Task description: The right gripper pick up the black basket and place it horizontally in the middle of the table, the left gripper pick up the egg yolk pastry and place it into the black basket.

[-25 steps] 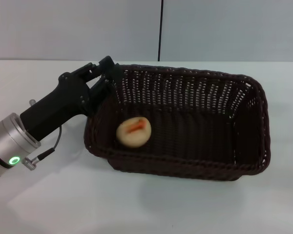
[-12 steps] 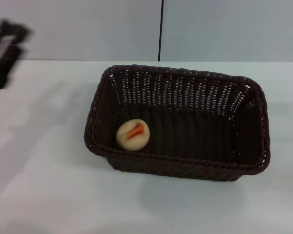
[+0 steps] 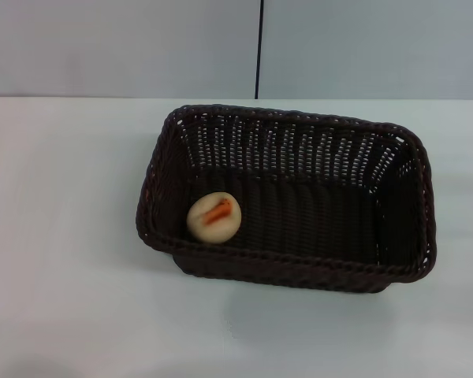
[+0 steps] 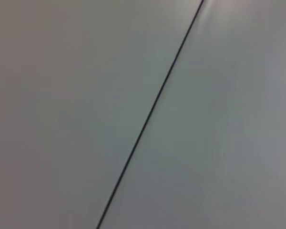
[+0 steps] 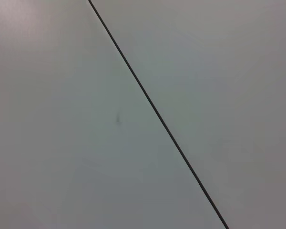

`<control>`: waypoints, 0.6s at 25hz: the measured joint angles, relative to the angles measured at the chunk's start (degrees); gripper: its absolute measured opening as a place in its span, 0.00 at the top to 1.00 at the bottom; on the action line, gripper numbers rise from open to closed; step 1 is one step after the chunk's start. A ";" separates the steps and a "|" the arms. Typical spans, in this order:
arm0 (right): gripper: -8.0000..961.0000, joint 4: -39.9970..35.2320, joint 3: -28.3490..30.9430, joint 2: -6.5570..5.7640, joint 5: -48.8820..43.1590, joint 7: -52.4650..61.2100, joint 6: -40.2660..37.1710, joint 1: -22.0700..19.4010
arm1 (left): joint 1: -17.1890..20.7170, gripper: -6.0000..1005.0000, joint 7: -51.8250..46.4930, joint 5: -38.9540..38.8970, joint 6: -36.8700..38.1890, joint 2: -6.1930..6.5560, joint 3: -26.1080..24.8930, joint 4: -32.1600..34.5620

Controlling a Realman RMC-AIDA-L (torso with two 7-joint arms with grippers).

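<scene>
Neither gripper appears in any view, so the state of the jaws cannot be told for the left arm or the right arm, and nothing is seen held or touched by either.

The left wrist view shows only a plain grey wall panel (image 4: 76,95) crossed by a thin dark seam (image 4: 150,114). The right wrist view shows the same kind of panel with a seam (image 5: 157,114) running the opposite diagonal. Neither wrist view shows the basket, the pastry or the surface.

The head view alone shows the work area. The black basket (image 3: 394,236) stands upright on the white surface (image 3: 63,299), near the middle and slightly toward 3 o'clock. Its long axis runs from 9 o'clock to 3 o'clock, with a slight skew: the 3 o'clock end sits a little nearer the robot. Its open mouth faces up.

The egg yolk pastry (image 3: 214,217) lies inside the basket, on the basket floor, in the corner at roughly 8 o'clock. It rests close to the near wall and the 9 o'clock wall. Its orange-red patch faces up, and the streak points toward about 2 o'clock.
</scene>
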 joint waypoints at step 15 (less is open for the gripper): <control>0.57 0.02 0.03 -0.03 -0.02 0.08 0.37 0.07 | 0.43 1.00 0.84 0.02 0.31 -0.75 -1.23 0.04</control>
